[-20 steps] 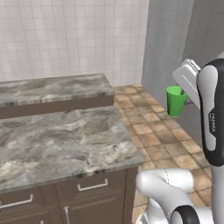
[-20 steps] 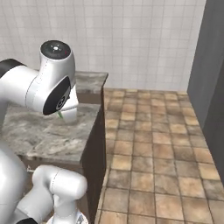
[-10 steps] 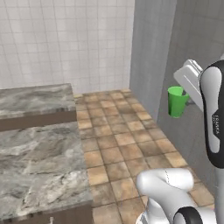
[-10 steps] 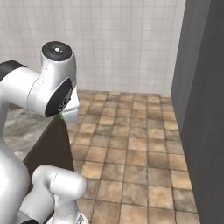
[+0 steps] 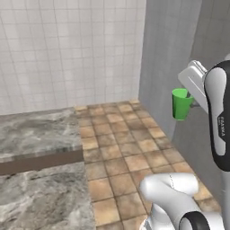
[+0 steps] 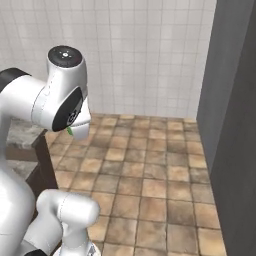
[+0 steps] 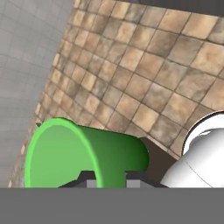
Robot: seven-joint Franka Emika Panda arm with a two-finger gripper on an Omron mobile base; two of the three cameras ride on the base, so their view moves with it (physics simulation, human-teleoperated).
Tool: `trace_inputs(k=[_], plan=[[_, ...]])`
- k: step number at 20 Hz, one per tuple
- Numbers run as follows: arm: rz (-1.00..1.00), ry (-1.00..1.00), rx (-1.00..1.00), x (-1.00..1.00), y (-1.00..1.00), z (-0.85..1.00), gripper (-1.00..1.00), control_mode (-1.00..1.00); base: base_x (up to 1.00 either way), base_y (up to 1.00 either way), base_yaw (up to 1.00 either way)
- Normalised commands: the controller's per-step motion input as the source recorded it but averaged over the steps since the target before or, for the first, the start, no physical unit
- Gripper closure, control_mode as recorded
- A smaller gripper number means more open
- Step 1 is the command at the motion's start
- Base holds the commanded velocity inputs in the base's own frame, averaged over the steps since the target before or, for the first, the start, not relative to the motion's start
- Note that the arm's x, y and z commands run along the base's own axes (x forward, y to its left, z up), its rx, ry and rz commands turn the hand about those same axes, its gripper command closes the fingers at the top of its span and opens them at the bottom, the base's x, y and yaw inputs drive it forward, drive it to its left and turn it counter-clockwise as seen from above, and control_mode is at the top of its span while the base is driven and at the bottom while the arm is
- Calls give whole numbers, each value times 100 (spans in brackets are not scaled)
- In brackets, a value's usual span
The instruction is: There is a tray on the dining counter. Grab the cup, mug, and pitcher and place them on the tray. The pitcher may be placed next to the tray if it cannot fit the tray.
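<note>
Left base view, read from its left edge: a mottled grey stone worktop [image 5: 36, 134] fills the lower left, its far edge meeting the white tiled wall [image 5: 67, 49]. Right of it lies terracotta floor tile [image 5: 130, 148], then a grey panel [image 5: 166, 67], and furthest right the arm, which carries the cup [image 5: 181, 103], a plain green handleless tumbler tapering toward its base. The cup hangs upright in mid-air, above the floor and well apart from the worktop, with its mouth up, as suits a vessel being carried.

In the hand view the end effector [image 7: 109, 179] is closed on the cup, its two dark fingertips [image 7: 89, 180] pressing the wall near the rim from either side; the green mouth opens to the left of that tilted view, floor tiles beyond it. Gripping near the rim probably leaves the base free to be set down flat.

Right base view shows the arm's white wrist at left, with a sliver of green just under it.

Judging by this, the carry to the tray is under way; the placing is not yet done.
</note>
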Motion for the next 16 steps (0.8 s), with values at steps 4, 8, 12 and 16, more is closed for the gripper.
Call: trace_inputs(k=[4, 8, 12, 16], plan=[[0, 0, 0, 0, 0, 0, 100, 100, 100, 0, 0], [0, 0, 0, 0, 0, 0, 100, 100, 100, -2, 0], [0, 0, 0, 0, 0, 0, 100, 100, 100, -19, 0], [0, 0, 0, 0, 0, 0, 100, 100, 100, -25, 0]])
